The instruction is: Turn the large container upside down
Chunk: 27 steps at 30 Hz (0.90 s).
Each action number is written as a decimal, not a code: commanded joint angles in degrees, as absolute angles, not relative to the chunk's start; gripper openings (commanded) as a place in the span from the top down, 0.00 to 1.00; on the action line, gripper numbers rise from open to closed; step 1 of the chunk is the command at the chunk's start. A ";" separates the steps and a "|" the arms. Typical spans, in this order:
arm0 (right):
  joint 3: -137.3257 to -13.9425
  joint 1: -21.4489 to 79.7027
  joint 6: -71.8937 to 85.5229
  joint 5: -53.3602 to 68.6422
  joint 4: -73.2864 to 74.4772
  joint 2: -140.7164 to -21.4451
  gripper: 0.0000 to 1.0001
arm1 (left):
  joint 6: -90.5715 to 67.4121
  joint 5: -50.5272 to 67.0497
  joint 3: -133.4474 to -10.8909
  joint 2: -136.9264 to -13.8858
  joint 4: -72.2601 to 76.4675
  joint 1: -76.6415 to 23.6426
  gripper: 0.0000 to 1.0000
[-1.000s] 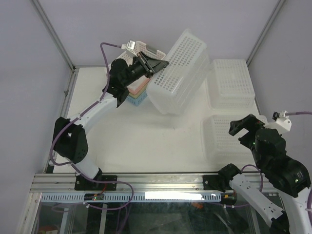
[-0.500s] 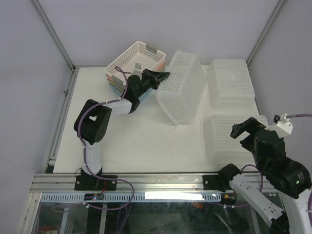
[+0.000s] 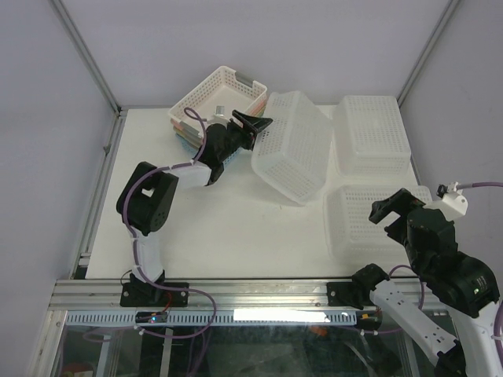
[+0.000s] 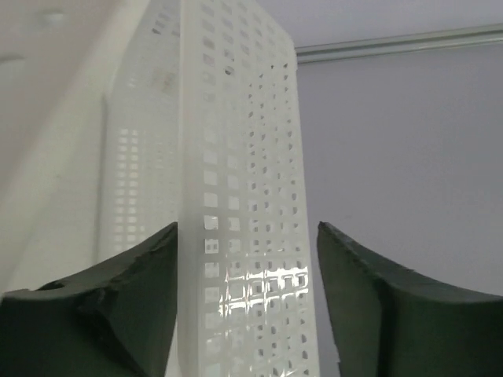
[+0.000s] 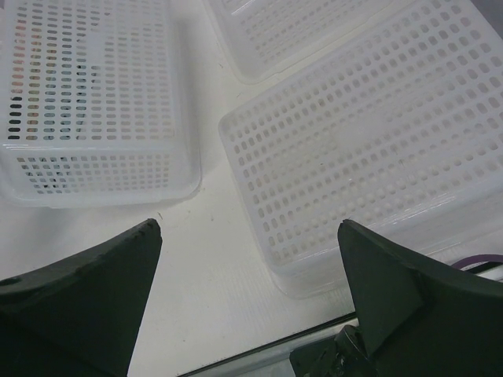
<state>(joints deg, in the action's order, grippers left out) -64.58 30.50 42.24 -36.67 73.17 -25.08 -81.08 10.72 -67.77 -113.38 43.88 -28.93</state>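
The large container, white and perforated, lies at the back middle of the table tipped up on its side, tilted as seen from above. My left gripper is at its left edge. In the left wrist view a wall of the container stands between the jaws of the left gripper, which is open, with a clear gap on the right side. My right gripper hovers open and holds nothing near the front right. The right wrist view has the container to the upper left of the right gripper.
Two more white perforated containers sit bottom-up on the right, one at the back and one nearer, the nearer one just ahead of my right fingers. A stack of coloured baskets stands at the back left, behind my left wrist.
The left arm came down and brought the raised container onto the table, tipping it over to the right. Its jaws have since opened off the container's wall. The right arm stayed put.
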 commanded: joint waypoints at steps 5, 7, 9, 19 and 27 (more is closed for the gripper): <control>-63.80 30.32 44.14 -36.06 70.21 -26.26 0.01 | -63.05 6.67 -69.59 -104.56 29.09 -30.17 0.18; -63.49 30.37 44.21 -35.66 69.71 -26.63 0.01 | -58.19 5.11 -71.44 -103.57 23.30 -31.18 0.06; -63.25 30.32 44.13 -35.21 69.19 -26.92 0.01 | -53.49 3.52 -73.01 -102.84 18.47 -32.26 0.01; -61.82 30.34 44.06 -33.23 67.00 -28.51 0.01 | -35.88 -8.54 -76.43 -99.41 5.89 -37.68 0.01; -61.30 30.32 43.95 -32.51 66.10 -29.49 0.01 | -24.52 -17.96 -82.84 -98.17 -2.37 -42.38 0.01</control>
<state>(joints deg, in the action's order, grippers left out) -61.04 30.50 43.18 -32.51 69.32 -28.12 -33.01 -11.57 -78.96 -102.80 0.64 -40.62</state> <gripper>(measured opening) 0.991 0.990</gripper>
